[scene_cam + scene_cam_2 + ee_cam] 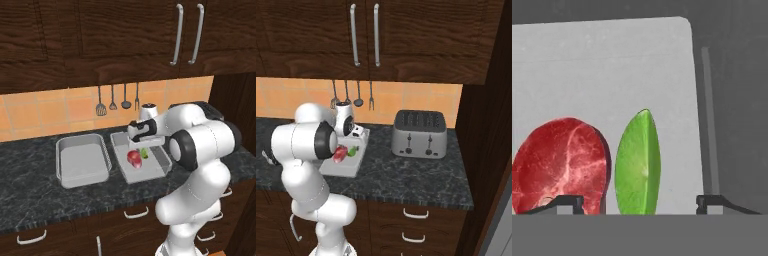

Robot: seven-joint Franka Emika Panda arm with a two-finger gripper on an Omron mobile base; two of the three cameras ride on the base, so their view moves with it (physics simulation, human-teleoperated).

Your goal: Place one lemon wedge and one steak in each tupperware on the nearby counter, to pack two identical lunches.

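Note:
Two light-grey tupperware trays lie side by side on the black marbled counter (30, 187). The left tupperware (82, 162) holds nothing. Inside the right tupperware (150, 174) (344, 170) (602, 65), a red steak (133, 158) (339, 154) (559, 160) rests beside a green lemon wedge (144, 153) (353, 149) (638, 160). My gripper (138, 144) (352, 141) (639, 204) hangs open just above this tray, fingers wide apart, with the wedge and the steak's right edge between them. Nothing is held.
A silver four-slot toaster (419, 134) stands on the counter to the right of the trays. Kitchen utensils (117, 100) hang on the orange tiled wall behind. Dark wall cabinets sit overhead, and drawers with silver handles (136, 213) run below the counter.

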